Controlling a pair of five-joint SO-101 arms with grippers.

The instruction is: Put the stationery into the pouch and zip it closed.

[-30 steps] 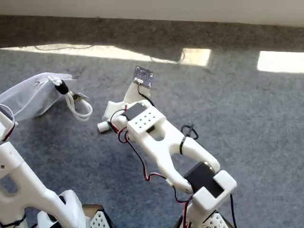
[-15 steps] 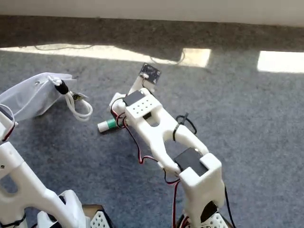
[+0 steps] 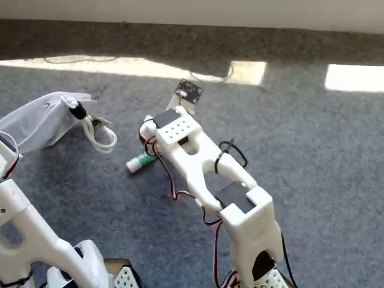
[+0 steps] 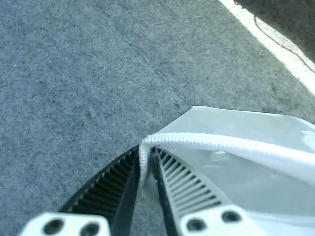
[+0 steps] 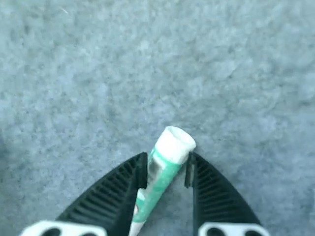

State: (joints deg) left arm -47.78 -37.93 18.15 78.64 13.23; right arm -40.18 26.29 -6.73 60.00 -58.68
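The right gripper's (image 5: 166, 158) open jaws surround the green glue stick (image 5: 170, 147) lying on the carpet (image 5: 74, 73) near the pouch (image 4: 236, 167), whose zipper edge the left gripper (image 4: 146, 152) clamps; I'd grip firmly mid-barrel before lifting.

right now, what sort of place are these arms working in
Probably an ordinary indoor room: a grey carpet-like surface, sunlight patches falling across it, and a pale wall along the far edge.

The pouch (image 3: 42, 123) lies at the worktop's (image 3: 312, 156) left side, its edge pinched between the left pincer's (image 4: 146, 158) jaws. To its right, well apart, the glue stick (image 3: 140, 161) sits between the right pincer's (image 5: 166, 167) jaws, not yet gripped.
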